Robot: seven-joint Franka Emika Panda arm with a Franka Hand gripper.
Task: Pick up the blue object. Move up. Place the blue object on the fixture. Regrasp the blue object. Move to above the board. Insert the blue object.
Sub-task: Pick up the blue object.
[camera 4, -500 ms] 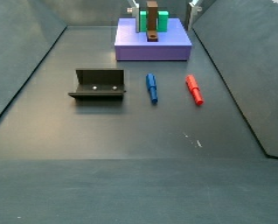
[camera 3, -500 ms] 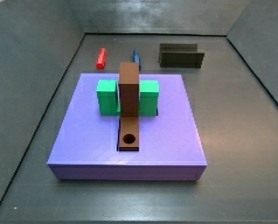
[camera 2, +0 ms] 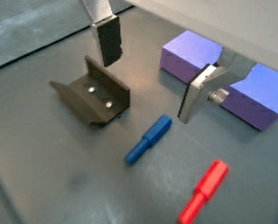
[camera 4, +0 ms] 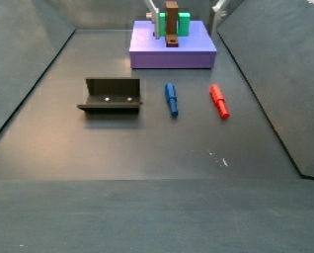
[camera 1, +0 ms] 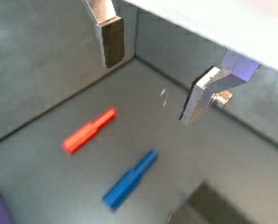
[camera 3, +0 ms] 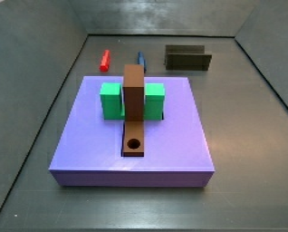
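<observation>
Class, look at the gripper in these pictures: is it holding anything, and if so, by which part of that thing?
Nothing is held. In both wrist views the gripper hangs open above the floor, its fingers bare. The blue object lies flat on the floor below, untouched, beside the red peg.

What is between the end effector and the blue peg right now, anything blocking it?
Nothing visible. The end effector hangs open above the floor, and the blue peg lies bare below it, apart from the red peg and the fixture.
</observation>
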